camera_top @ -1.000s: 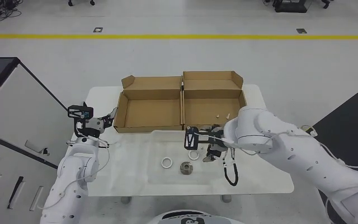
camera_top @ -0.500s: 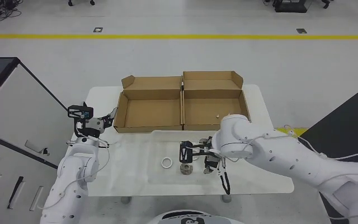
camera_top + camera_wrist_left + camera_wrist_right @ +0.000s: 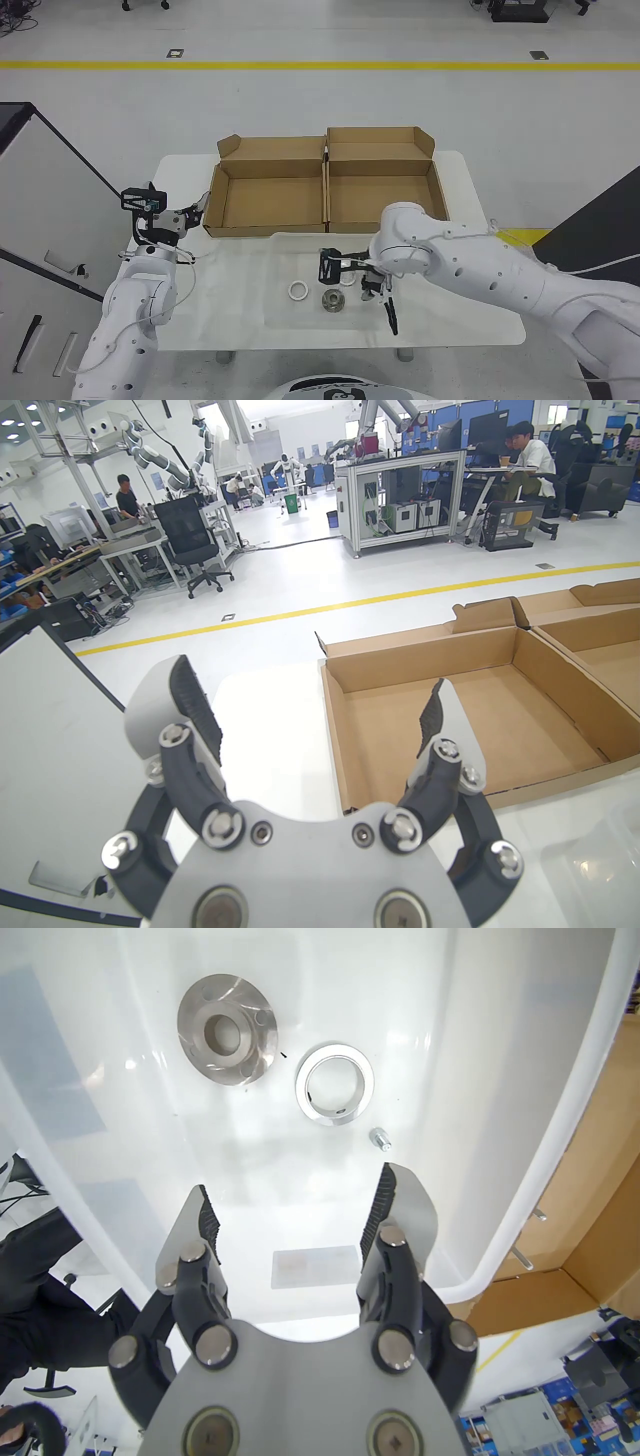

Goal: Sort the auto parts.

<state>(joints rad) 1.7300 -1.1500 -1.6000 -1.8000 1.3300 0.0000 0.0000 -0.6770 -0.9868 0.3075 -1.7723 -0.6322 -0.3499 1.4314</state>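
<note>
Black ribbed pads (image 3: 209, 1220) line the right claw (image 3: 295, 1193), whose metal fingers stand wide apart with nothing between them. The claw points down over the smooth floor of a white plastic tray (image 3: 550, 1153). Just beyond one fingertip lies a small steel bolt (image 3: 380, 1138). Past it sits a shiny metal ring (image 3: 334, 1082) with small holes in its band, and beside that a round grey flange (image 3: 227, 1035) with a raised hub and holes through its rim. The three lie near one another but do not touch. In the top view a white ring (image 3: 298, 291) lies apart from the flange. Beyond the tray's rounded rim is the right box (image 3: 600, 1168), plain cardboard, with thin pins (image 3: 522, 1258) on its floor. The right arm bends inward across the tray.

The left claw (image 3: 312, 685) is also spread wide and holds nothing. It is level at the tabletop (image 3: 452, 175) edge and faces the left box (image 3: 425, 660), an open cardboard one.
</note>
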